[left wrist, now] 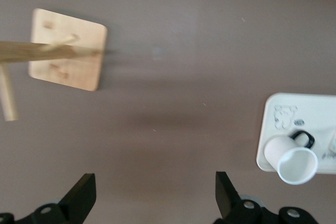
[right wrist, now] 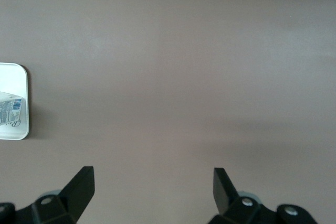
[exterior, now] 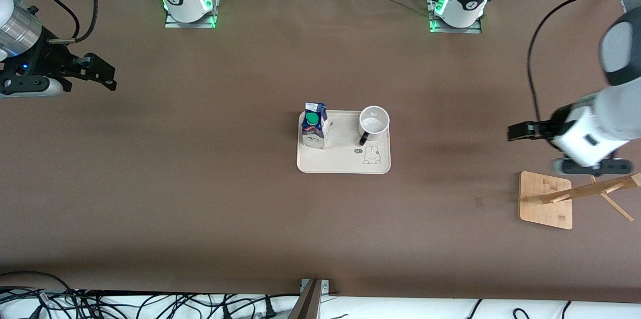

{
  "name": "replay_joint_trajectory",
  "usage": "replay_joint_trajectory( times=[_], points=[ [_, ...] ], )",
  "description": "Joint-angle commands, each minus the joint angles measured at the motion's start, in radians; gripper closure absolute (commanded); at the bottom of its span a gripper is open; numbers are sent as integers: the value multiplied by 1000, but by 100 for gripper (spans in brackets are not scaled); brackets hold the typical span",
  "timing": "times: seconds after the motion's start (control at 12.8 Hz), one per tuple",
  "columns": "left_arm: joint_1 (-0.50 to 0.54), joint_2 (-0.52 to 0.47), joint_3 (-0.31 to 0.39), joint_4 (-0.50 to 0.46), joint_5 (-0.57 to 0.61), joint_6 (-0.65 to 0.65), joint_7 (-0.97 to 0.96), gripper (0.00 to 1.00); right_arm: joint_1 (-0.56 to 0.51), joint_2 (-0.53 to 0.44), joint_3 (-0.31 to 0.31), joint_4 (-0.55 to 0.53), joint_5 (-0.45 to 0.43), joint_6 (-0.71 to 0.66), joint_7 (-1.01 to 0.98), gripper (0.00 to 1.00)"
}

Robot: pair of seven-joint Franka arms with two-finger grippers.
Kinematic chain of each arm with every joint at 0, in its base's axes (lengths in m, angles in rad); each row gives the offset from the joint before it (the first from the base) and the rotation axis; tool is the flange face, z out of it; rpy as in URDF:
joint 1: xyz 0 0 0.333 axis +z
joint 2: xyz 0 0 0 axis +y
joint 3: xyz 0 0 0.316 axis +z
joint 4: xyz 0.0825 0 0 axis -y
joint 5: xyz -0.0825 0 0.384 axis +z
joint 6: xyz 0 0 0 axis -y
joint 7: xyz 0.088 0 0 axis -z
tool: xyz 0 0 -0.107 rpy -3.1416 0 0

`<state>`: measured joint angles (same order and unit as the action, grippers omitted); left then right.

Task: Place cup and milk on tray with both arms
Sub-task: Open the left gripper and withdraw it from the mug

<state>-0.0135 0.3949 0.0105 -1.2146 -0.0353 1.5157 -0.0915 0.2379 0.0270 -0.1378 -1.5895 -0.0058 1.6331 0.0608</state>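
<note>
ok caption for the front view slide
White mug and blue-white milk carton upright on cream rabbit tray; both open grippers hang apart.

Brown table (exterior: 210, 184), plain surface throughout. Cream tray (exterior: 345, 165) lying flat near the middle; wooden mug rack (exterior: 546, 200) standing toward the left arm's end, nearer the front camera, its pegs seemingly bare.

The left end effector (exterior: 521, 131) is smeared with blur. The mug rack (exterior: 576, 196) runs off the edge. The milk (right wrist: 11, 109) is cut off in the right wrist view.
</note>
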Motion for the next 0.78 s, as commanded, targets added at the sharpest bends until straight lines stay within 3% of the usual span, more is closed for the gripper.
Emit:
replay_joint_trajectory(
  times=[0.0,0.16,0.31,0.63,0.7],
  points=[
    [23,-140,0,-147,17,79,10,0,-3,2,6,14,-14,-12,-6,0],
    [17,-240,0,-239,17,81,6,0,-3,2,6,16,-14,-12,-6,0],
    [14,-261,0,-298,15,100,6,0,-3,2,7,16,-14,-12,-6,0],
    [-68,-251,127,-284,11,98,47,0,-2,2,7,16,-14,-12,-6,0],
    [-66,-248,131,-281,11,97,93,0,-2,2,6,16,-14,-12,-6,0]
  ],
)
